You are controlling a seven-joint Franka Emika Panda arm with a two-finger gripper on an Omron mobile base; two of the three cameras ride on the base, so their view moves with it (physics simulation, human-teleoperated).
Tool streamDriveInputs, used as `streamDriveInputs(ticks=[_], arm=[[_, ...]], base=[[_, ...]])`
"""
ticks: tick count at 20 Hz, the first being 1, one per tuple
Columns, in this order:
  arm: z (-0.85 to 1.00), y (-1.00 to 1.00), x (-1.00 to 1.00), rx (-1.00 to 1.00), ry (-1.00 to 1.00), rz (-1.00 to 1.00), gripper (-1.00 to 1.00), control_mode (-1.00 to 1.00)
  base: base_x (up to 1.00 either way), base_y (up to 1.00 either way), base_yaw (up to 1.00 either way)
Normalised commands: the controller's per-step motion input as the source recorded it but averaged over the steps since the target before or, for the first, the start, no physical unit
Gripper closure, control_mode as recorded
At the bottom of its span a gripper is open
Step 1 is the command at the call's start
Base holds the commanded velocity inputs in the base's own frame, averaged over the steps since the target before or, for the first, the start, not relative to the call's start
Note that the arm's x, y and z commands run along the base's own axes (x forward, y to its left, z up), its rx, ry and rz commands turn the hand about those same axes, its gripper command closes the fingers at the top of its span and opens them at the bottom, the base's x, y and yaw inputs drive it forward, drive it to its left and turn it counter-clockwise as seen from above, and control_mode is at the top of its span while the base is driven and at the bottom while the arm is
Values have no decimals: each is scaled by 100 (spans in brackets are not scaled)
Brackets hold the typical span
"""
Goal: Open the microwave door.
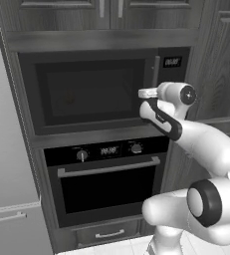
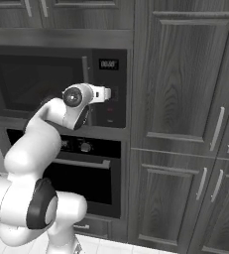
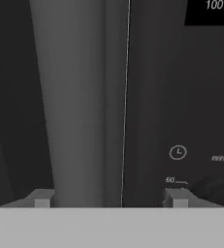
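Dark wood-grain cabinets (image 2: 180, 74) everywhere, floor to ceiling, with slim silver handles; black oven (image 1: 104, 184) built in with a drawer (image 1: 106, 232) under it; pale grey fridge (image 1: 9, 164) on the left; light tile floor (image 1: 131, 246).

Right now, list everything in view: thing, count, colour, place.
microwave: one, black, built in above the oven
microwave door: one, dark glass, closed
door handle: one, grey vertical bar, between the fingertips in the hand view
control strip: one, black, with display, right of door
oven: one, black, silver bar handle, below microwave
fridge: one, pale grey, far left
cabinets: several, dark wood, right and above
arm: one, white
gripper: one, jaws apart, straddling the handle
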Motion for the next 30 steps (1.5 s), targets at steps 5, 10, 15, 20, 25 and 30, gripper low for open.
streamDriveInputs(ticks=[5,10,15,20,25,30], arm=[[0,0,0,0,0,0,100,-100],[0,0,-43,0,-7,0,100,-100],[3,0,-84,0,-16,1,100,-100],[17,0,-100,0,-20,3,100,-100],[45,5,-100,0,-16,3,100,-100],[61,41,-97,0,-12,0,100,-100]], base=[[0,0,0],[0,0,0],[0,0,0],[0,0,0],[0,0,0],[0,0,0]])
